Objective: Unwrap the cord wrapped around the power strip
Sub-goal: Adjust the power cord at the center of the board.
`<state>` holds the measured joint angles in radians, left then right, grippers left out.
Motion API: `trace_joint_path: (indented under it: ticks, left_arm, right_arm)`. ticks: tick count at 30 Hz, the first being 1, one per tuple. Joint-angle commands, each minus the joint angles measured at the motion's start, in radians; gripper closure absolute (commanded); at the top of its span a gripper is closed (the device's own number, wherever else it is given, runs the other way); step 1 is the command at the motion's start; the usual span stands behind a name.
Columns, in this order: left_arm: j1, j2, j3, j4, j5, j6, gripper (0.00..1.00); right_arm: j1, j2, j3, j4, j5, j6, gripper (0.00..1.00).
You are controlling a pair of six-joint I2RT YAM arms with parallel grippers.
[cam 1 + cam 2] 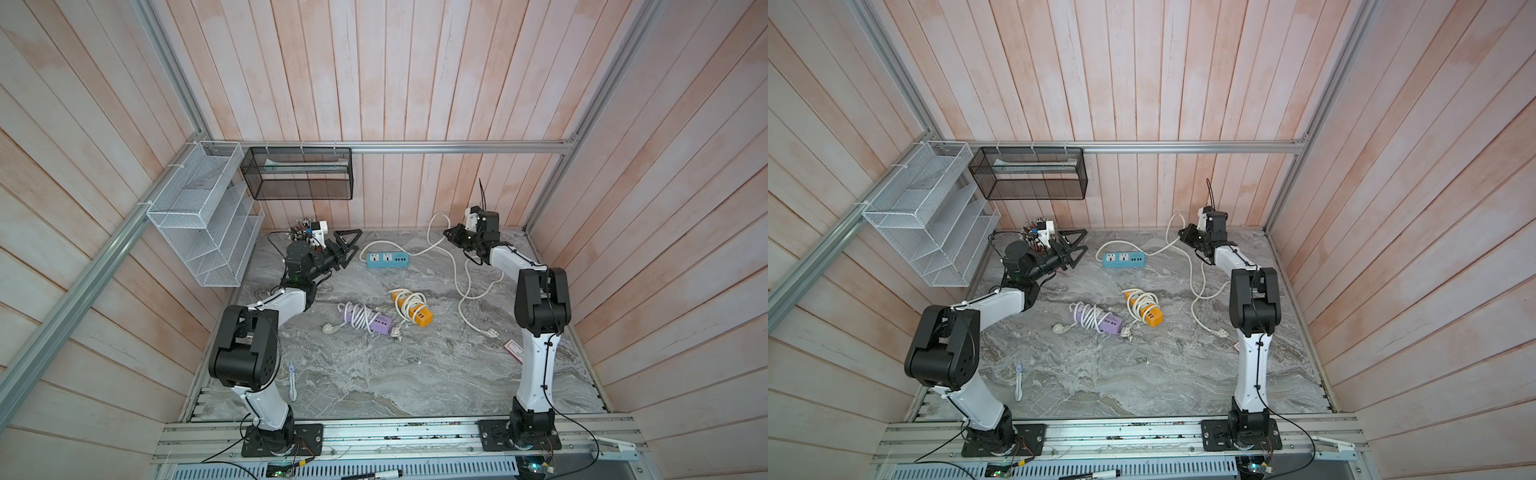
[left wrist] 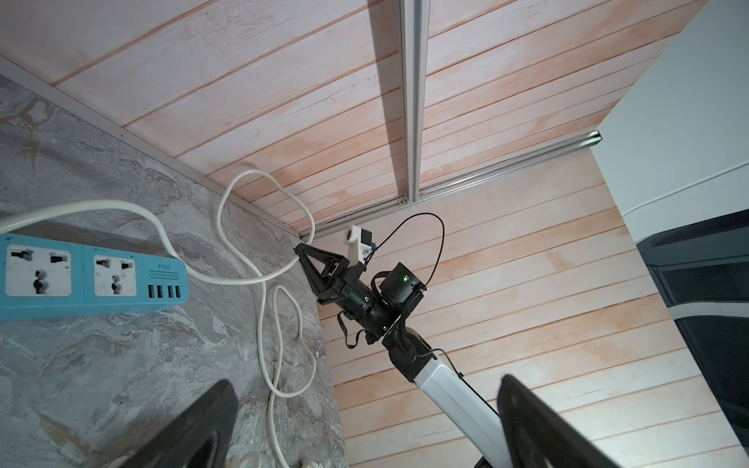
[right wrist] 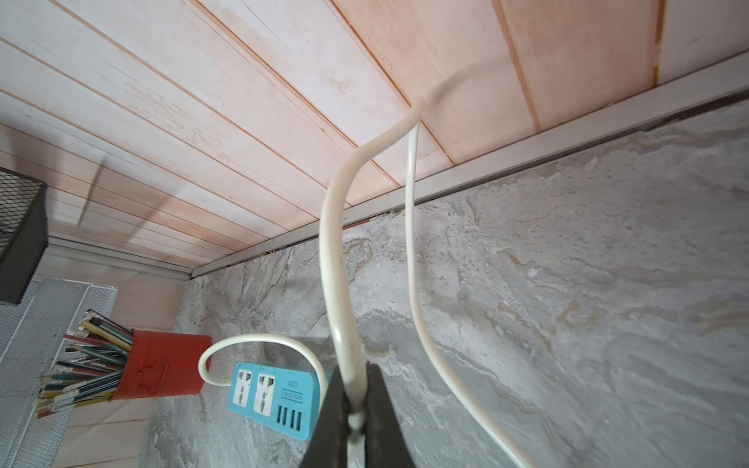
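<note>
Desk (image 1: 374, 386): grey marbled surface enclosed by plank walls; both arms are mounted at its near edge.
Blue power strip (image 1: 387, 259): lies flat, sockets up, close to the far edge of the desk and about midway along it, between the two pincers.
White cord (image 3: 332, 251): free of the blue strip's body. It leaves one end of the strip, rises to the right pincer, arcs up against the far wall, then trails in loose bends along the right side of the desk.
Plug (image 1: 491, 332): end of that cord, resting near the right edge.
Right pincer (image 3: 353, 379): raised near the far right corner, fingers closed tight on the white cord.
Left pincer (image 1: 351, 247): fingers spread wide, nothing between them, raised well above the desk, near the far left corner.
Purple power strip (image 1: 370, 321): desk centre, cord coiled around it.
Orange power strip (image 1: 412, 308): just beside the purple one, cord likewise coiled around it.
Red pencil holder (image 3: 166, 360): far left corner, full of pencils.
</note>
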<state>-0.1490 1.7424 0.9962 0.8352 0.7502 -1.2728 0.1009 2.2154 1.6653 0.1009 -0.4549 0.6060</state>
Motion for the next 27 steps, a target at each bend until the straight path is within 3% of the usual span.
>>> trace_joint_path:
  ticks: [1, 8, 10, 14, 18, 24, 27]
  left_arm:
    - [0.006, -0.020, -0.016, 0.039, 0.013, -0.012, 0.00]
    - [0.006, -0.031, -0.020, 0.039, 0.006, -0.011, 0.00]
    - [0.006, -0.029, -0.021, 0.043, 0.006, -0.014, 0.00]
    - [0.006, -0.027, -0.023, 0.048, 0.010, -0.019, 0.00]
    - [0.007, -0.039, -0.027, 0.042, 0.010, -0.015, 0.00]
    - [0.015, -0.056, -0.042, 0.052, 0.012, -0.021, 0.00]
    - [0.019, -0.058, -0.050, 0.059, 0.017, -0.027, 0.00]
  right_arm:
    - [-0.033, -0.037, -0.051, 0.023, 0.040, -0.005, 1.00]
    - [-0.060, 0.022, 0.016, -0.109, 0.054, -0.048, 0.98]
    - [-0.059, 0.007, -0.050, -0.073, 0.053, -0.038, 0.82]
    - [-0.062, -0.035, -0.144, -0.045, 0.075, -0.042, 0.61]
    - [-0.074, -0.105, -0.223, -0.040, 0.089, -0.064, 0.24]
    - [-0.095, -0.304, -0.374, -0.036, 0.143, -0.103, 0.21]
    - [-0.089, -0.414, -0.440, -0.018, 0.099, -0.116, 0.21]
